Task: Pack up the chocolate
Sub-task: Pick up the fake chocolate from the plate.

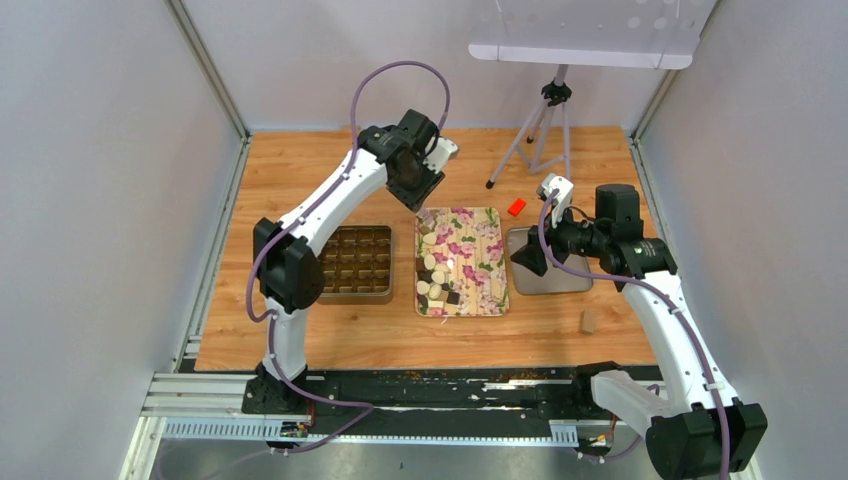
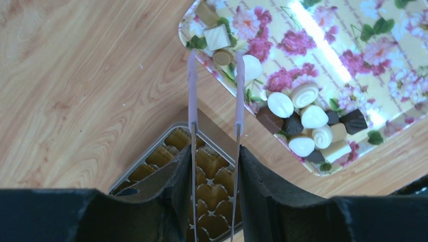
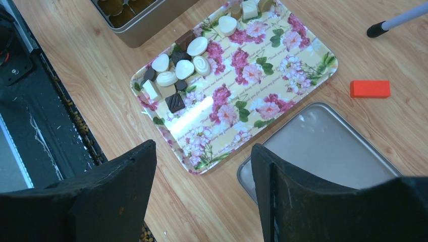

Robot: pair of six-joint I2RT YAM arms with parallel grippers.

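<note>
Chocolate heaped on floral tray, beside compartment tin. Left pincer blades apart over tan round piece, nothing clamped. Right pincer wide, empty. Risk: thin blades slipping, knocking neighbours onto surface.

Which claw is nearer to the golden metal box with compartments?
Left. The left claw hangs at the flowered tray's far corner, beside the box; the right claw is over the grey metal tray, farther away.

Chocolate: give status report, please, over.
Left hand open, empty, over tray edge. Right hand open, empty. Chocolate on tray. Nothing between tray and box.
</note>
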